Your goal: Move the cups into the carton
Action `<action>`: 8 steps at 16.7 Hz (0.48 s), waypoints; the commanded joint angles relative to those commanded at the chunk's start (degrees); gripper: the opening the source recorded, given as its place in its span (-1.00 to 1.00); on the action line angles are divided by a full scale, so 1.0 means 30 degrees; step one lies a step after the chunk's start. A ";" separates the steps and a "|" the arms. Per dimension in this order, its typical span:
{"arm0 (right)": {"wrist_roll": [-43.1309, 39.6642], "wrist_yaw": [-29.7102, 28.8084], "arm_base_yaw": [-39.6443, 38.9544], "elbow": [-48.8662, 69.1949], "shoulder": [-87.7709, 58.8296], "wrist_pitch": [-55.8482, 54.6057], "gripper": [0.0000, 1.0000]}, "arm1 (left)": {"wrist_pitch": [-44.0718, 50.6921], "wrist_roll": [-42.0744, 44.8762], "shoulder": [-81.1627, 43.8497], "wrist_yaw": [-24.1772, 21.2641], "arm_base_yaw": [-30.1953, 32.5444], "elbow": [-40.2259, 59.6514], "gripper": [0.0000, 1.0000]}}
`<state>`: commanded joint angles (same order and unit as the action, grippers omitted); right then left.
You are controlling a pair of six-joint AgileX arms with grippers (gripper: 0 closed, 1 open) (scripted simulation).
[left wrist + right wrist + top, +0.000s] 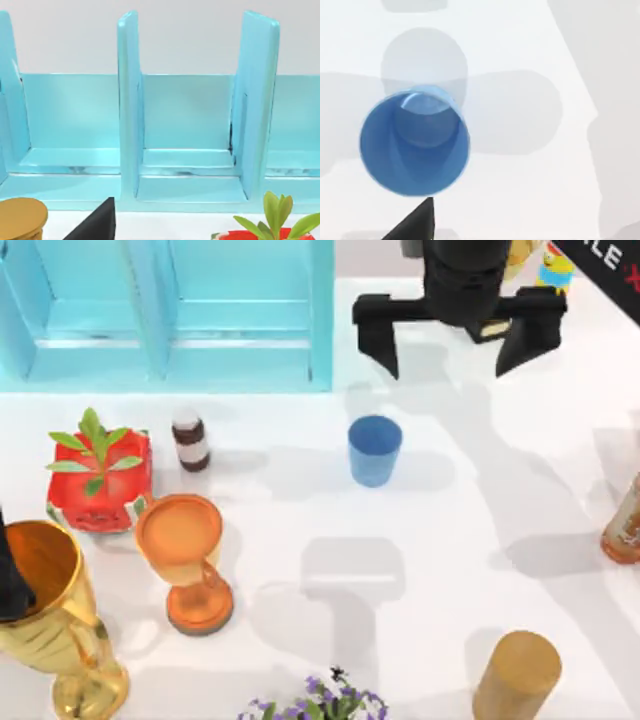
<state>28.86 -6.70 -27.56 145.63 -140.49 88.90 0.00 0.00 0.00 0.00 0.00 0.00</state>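
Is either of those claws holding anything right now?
No. The right gripper hangs open above the table, behind the blue cup, which stands free and upright. The left arm sits at the table's left edge, by the gold goblet; its fingers can't be judged.

A rendered simulation tabletop: a plain white table (450, 570) (flat, textureless) strewn with unrelated props beside a turquoise carton (170, 315).

Overhead table (450, 570) view, wrist cameras close
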 joint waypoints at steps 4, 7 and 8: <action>0.2810 -0.0248 -0.2938 0.2606 -0.2158 -0.0407 1.00 | 0.0000 0.0000 0.0000 0.0000 0.0000 0.0000 1.00; 0.3085 -0.0281 -0.3232 0.2863 -0.2390 -0.0454 1.00 | 0.0000 0.0000 0.0000 0.0000 0.0000 0.0000 1.00; 0.3085 -0.0281 -0.3232 0.2863 -0.2390 -0.0454 1.00 | 0.0000 0.0000 0.0000 0.0000 0.0000 0.0000 1.00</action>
<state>38.12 -7.54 -37.25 154.22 -147.66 87.54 0.00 0.00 0.00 0.00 0.00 0.00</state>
